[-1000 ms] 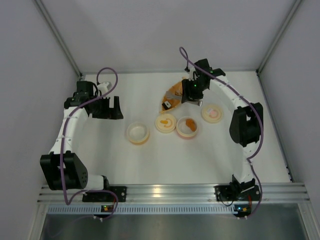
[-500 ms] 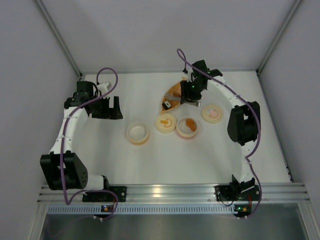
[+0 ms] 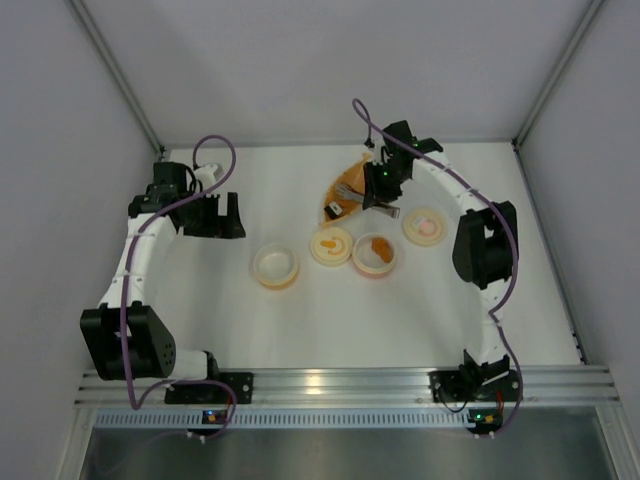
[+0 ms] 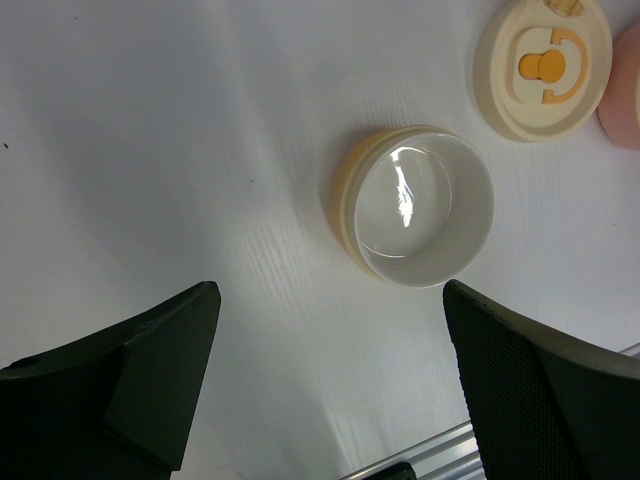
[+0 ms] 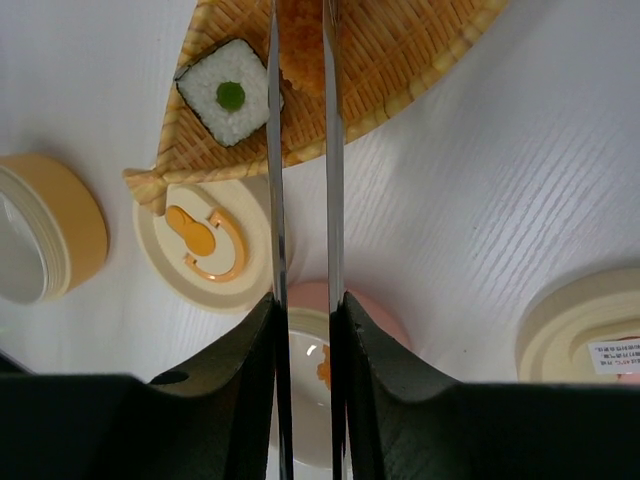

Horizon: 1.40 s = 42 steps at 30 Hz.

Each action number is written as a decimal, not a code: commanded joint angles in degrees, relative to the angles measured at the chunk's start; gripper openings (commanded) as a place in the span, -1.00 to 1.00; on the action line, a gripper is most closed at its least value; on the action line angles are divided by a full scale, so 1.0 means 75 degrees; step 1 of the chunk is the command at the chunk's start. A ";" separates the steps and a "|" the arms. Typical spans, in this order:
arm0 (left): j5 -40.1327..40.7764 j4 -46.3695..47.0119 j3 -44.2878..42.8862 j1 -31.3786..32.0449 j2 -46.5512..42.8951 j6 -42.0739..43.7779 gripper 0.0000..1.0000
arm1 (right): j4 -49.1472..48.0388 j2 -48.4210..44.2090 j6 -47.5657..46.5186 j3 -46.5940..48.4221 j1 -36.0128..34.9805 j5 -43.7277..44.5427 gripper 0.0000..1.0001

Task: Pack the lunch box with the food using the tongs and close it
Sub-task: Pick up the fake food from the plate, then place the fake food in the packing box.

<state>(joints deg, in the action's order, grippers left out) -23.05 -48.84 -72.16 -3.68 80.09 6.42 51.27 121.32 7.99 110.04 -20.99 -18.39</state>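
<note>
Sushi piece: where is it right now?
In the right wrist view, the sushi piece lies on the woven tray, just left of the tongs and beyond the cream lid.

table (image 3: 300, 330) | tray (image 5: 400, 50) | yellow bowl (image 4: 345, 195) | pink bowl (image 3: 375, 274) | handled lid (image 3: 331, 245) | second lid (image 3: 424, 226)

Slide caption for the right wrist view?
Right gripper holds tongs astride the orange food on the woven tray, sushi piece alongside.

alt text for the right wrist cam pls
The right gripper holds grey tongs, whose two arms reach up to a woven leaf-shaped tray and straddle an orange food piece. A rice roll piece sits on the tray just left of the tongs; a cream lid lies beside the tray's tip.
</note>
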 commanded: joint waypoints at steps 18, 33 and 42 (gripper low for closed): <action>-0.0079 0.0242 -0.0070 -0.0048 -0.0121 0.0082 0.96 | -0.0332 -0.1034 -0.0584 0.0633 0.0303 -0.0594 -1.00; -0.0231 0.0242 -0.0152 -0.0036 -0.0414 0.0234 0.96 | 0.0581 -0.4103 -0.3302 -0.1850 0.0924 -0.1778 -1.00; -0.0337 0.0196 -0.0175 -0.0036 -0.0531 0.0199 0.96 | 0.0888 -0.6131 -0.3690 -0.4135 0.0936 -0.1685 -1.00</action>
<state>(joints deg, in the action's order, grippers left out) -23.79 -48.82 -72.16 -3.68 78.08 7.44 56.58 78.94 -17.28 82.48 -14.11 -29.85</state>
